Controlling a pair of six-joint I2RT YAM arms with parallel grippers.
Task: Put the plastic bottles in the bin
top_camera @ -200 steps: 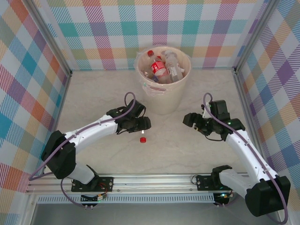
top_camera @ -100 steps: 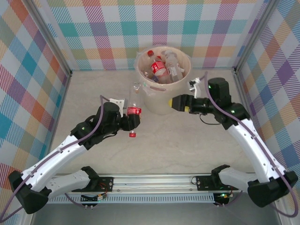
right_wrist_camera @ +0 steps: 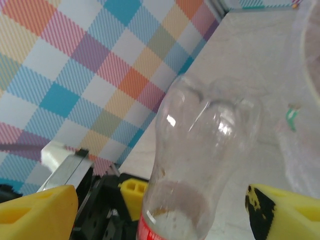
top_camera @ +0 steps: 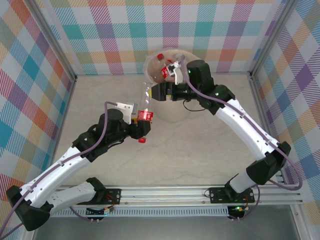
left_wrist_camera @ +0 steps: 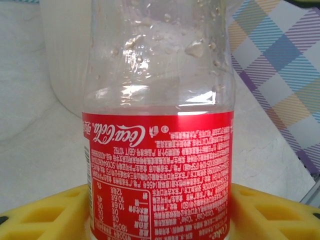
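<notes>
While gripping one clear red-labelled plastic bottle (top_camera: 145, 116) cap-down in left tool (top_camera: 141, 126), hovers just beside one round cream plastic bin (top_camera: 175, 112); flanks bottle's base with right tool (top_camera: 157, 92), spread wide, untouching. Counts at least three more bottles (top_camera: 161, 56) inside.

A clear red-labelled bottle (top_camera: 145, 116), empty but for droplets on its wall, hangs in the air just off the bin's near-left side, gripped at its label by the left tool (top_camera: 143, 127) and tipped almost upside down, with its red cap (top_camera: 142, 140) towards the table's near edge and its lobed base up near the bin's rim. The bin (top_camera: 173, 112), a round cream bucket with a clear liner, stands upright at the middle of the table's far edge. Inside it lie more bottles (top_camera: 165, 74), one red cap and one red label showing
</notes>
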